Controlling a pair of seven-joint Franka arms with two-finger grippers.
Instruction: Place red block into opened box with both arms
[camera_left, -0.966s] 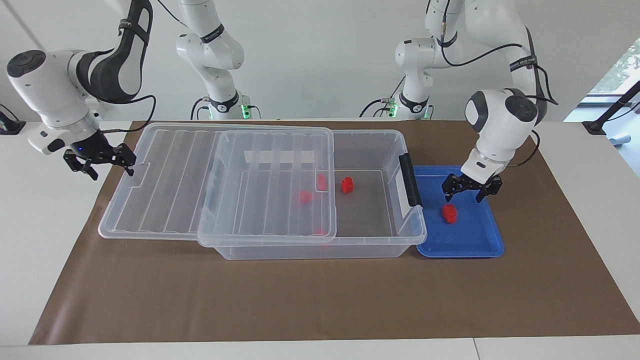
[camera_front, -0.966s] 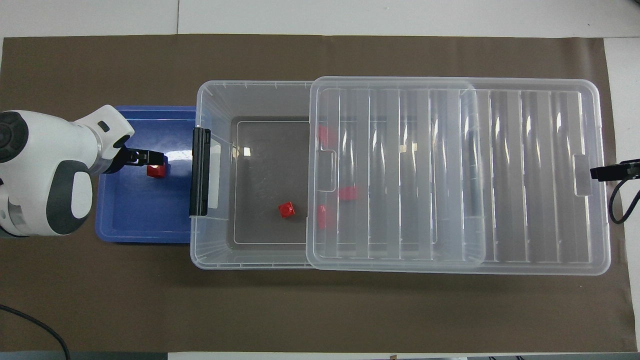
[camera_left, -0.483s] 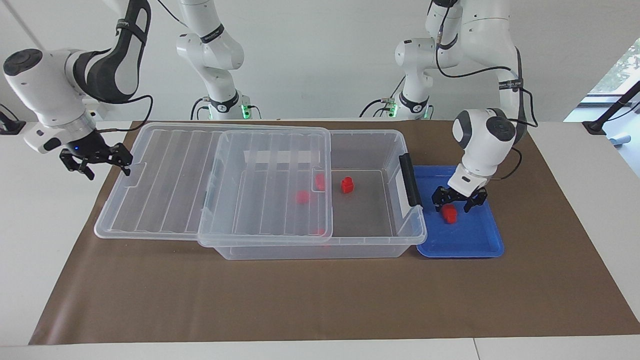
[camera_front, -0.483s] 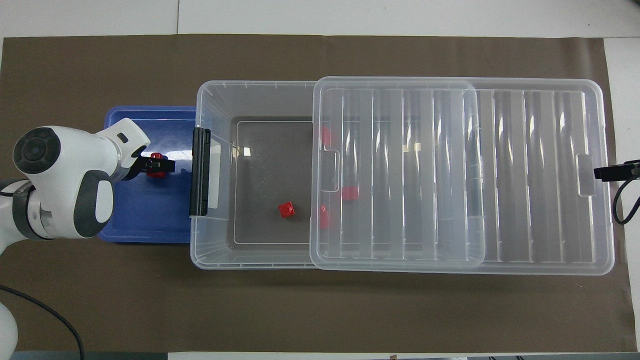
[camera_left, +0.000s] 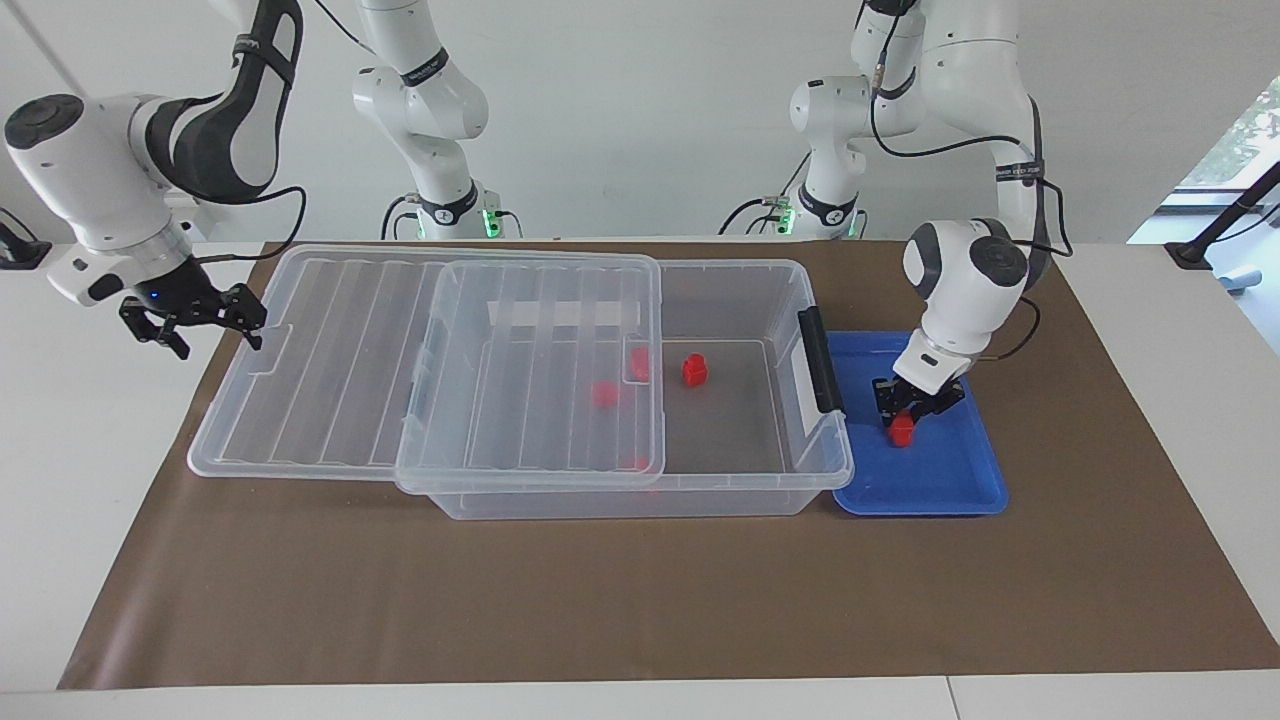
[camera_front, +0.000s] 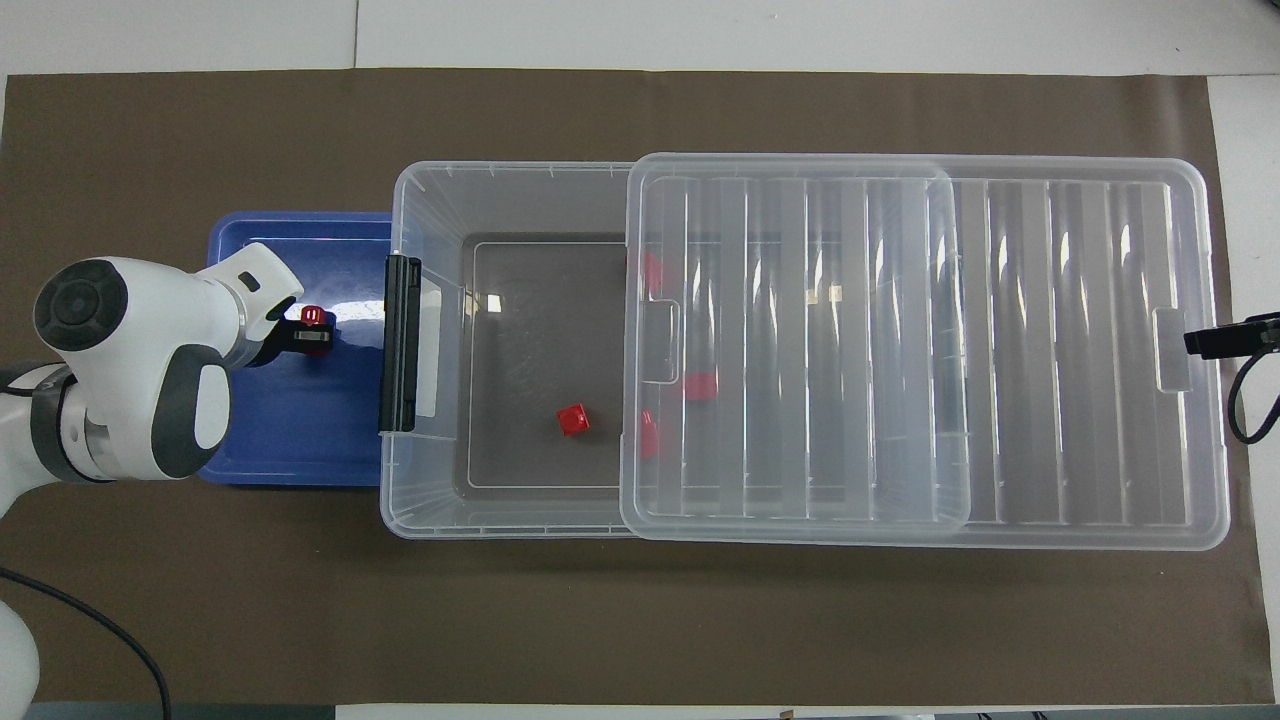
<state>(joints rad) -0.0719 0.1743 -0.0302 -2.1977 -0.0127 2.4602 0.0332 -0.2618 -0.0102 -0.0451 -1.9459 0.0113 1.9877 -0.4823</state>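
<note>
brown paper table cover (camera_left: 640, 600) is lying under the large clear plastic box (camera_left: 740, 290); its ribbed clear lid (camera_left: 330, 360) is sitting slid toward the right arm's end of the box, leaving it part open. shallow blue tray (camera_left: 950, 480) is touching the box's latch end. left gripper (camera_left: 908, 412) is clenching the small red block (camera_left: 901, 429) in that tray. right gripper (camera_left: 195, 318) is hanging released just beside the lid's end.
</note>
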